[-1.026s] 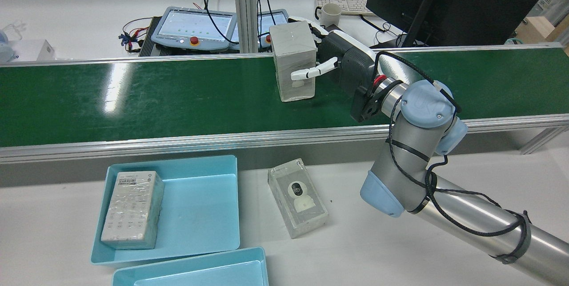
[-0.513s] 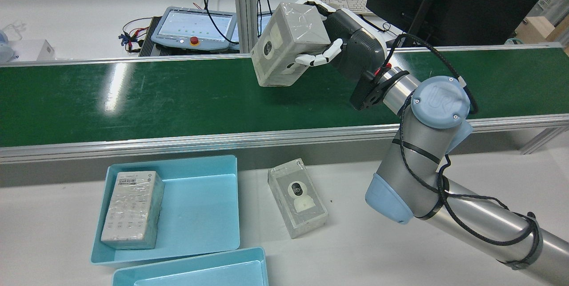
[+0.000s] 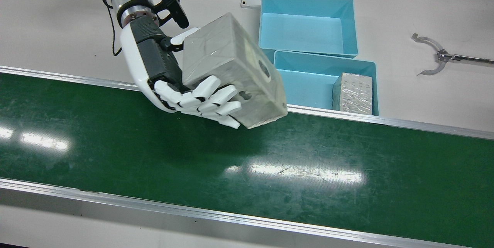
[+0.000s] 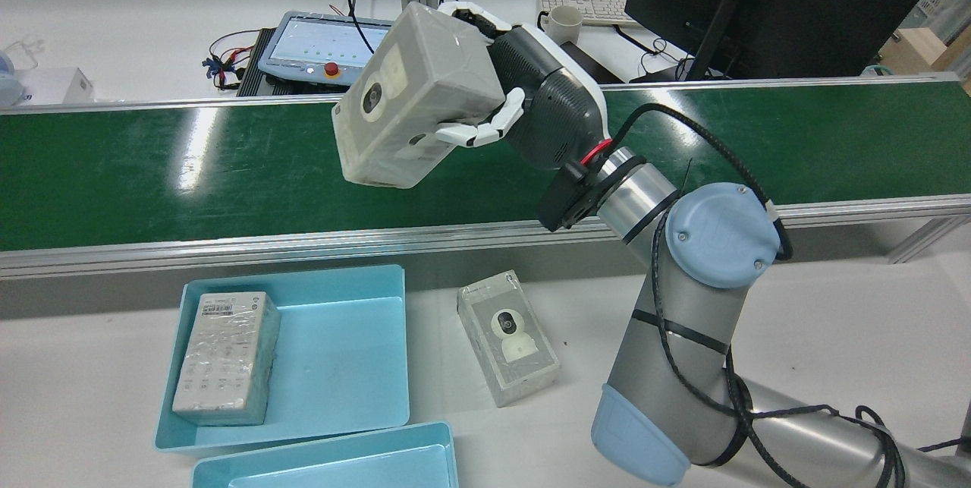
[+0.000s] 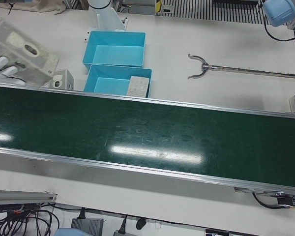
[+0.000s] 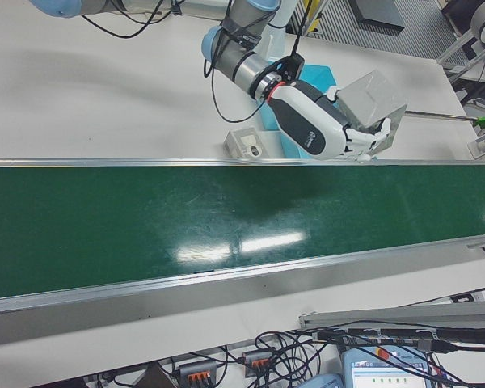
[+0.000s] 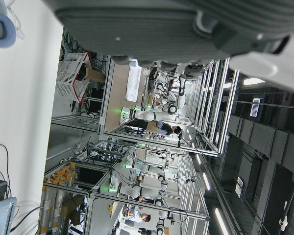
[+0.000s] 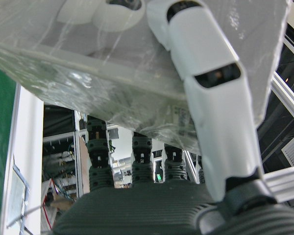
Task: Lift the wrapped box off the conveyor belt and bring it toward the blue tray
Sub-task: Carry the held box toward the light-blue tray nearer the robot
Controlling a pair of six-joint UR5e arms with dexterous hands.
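The wrapped box (image 4: 413, 93) is a grey box in clear film with a camera picture on one face. My right hand (image 4: 531, 108) is shut on it and holds it tilted in the air above the green conveyor belt (image 4: 152, 169). In the front view the box (image 3: 231, 66) hangs over the belt's edge on the trays' side, with my right hand (image 3: 166, 70) and its fingers (image 3: 208, 101) wrapped round it. The blue tray (image 4: 341, 351) lies on the white table below and to the left. My left hand (image 7: 186, 24) shows only as a dark palm in its own view.
A wrapped box (image 4: 226, 357) lies in the blue tray. A second blue tray (image 4: 341, 465) sits in front of it. Another wrapped box (image 4: 508, 336) lies on the table right of the tray. A grabber tool (image 3: 436, 53) lies on the table beyond the trays.
My right hand has lifted the box off the belt, tilted it, and carried it left and toward the near edge of the belt.
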